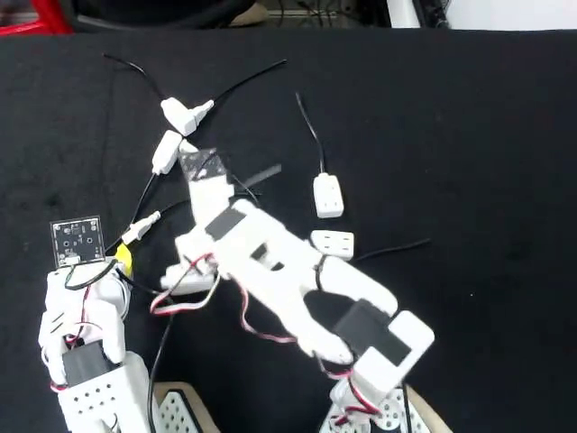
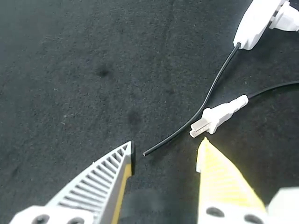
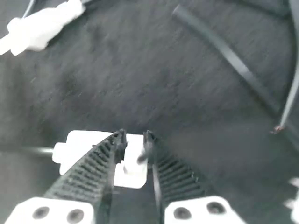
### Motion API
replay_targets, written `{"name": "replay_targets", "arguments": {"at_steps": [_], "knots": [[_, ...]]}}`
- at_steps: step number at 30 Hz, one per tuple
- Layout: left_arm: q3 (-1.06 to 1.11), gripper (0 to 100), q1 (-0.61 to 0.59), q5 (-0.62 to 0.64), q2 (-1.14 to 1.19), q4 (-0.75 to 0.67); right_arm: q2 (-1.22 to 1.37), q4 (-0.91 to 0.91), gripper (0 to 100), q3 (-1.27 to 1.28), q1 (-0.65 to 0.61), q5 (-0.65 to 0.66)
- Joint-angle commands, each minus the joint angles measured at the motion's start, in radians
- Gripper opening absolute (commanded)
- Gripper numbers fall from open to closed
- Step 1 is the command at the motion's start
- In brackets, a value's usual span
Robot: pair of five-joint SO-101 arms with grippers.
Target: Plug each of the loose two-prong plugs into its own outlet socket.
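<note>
My left gripper (image 2: 164, 148) (image 1: 123, 262) is open low over the black table at the near left. A loose white two-prong plug (image 2: 217, 116) (image 1: 141, 228) lies just beyond its yellow finger, prongs pointing back at it. My right gripper (image 3: 134, 136) (image 1: 200, 166) is stretched out to the middle left of the table, its fingers closed to a narrow gap on a small white plug body (image 3: 79, 144). Another white plug (image 3: 39, 25) (image 1: 186, 115) lies beyond it, beside a white socket piece (image 1: 167, 152) (image 2: 257, 18).
Two white outlet sockets (image 1: 328, 195) (image 1: 332, 242) lie right of the right arm, the farther one with a black cable. Thin black cables cross the far left of the table. A dark flat strip (image 3: 224, 53) lies near the right gripper.
</note>
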Motion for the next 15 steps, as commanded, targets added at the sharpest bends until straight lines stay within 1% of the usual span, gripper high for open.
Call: {"name": "replay_targets", "arguments": {"at_steps": [1, 3, 6, 13, 15], "knots": [[0.019, 22, 0.002, -0.006, -0.003, 0.005, 0.024, -0.003, 1.2, -0.033, 0.147, 0.11], [0.019, 22, 0.002, -0.006, -0.003, 0.005, 0.024, -0.003, 1.2, -0.044, 0.195, 0.153], [0.019, 22, 0.002, -0.006, -0.003, 0.005, 0.024, -0.003, 1.2, -0.059, 0.235, 0.18], [0.019, 22, 0.002, -0.006, -0.003, 0.005, -0.002, -0.003, 1.5, -0.07, 0.239, 0.186], [0.019, 22, 0.002, -0.006, -0.003, 0.005, -0.036, 0.0, 1.6, -0.062, 0.239, 0.209]]}}
